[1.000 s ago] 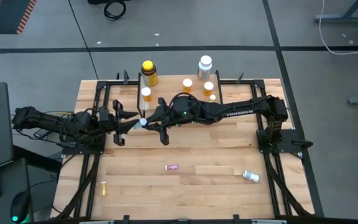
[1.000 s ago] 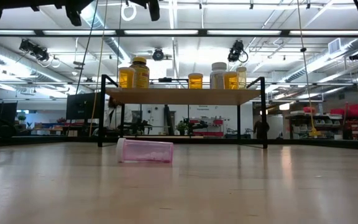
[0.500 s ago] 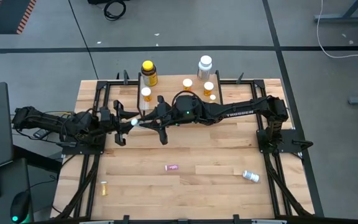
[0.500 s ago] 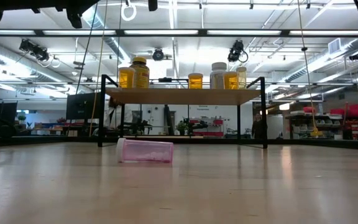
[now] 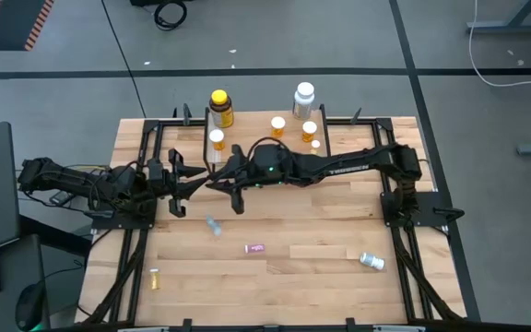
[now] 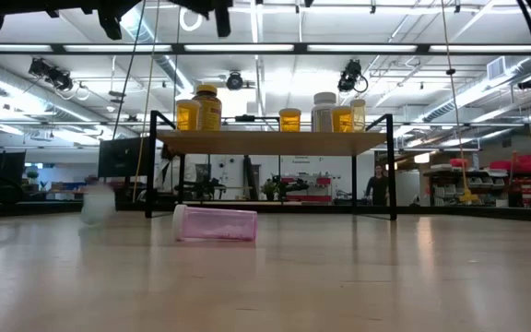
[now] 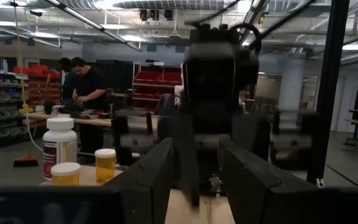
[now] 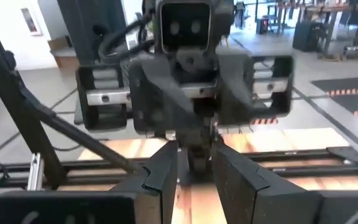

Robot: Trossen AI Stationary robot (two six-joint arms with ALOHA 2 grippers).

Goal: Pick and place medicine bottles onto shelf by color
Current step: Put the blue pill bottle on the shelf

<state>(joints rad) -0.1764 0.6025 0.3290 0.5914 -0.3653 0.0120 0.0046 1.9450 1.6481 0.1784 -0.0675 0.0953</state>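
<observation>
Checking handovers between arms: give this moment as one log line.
left end effector, right end effector: open, empty, facing above table | small pale vial: loose on wooden tabletop beneath them, blurred

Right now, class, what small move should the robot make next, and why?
Probably lower the left gripper towards the small pale vial, to pick it up. The vial lies loose on the table, just towards the near edge from where the left gripper and right gripper meet tip to tip. Both are open and empty.
</observation>
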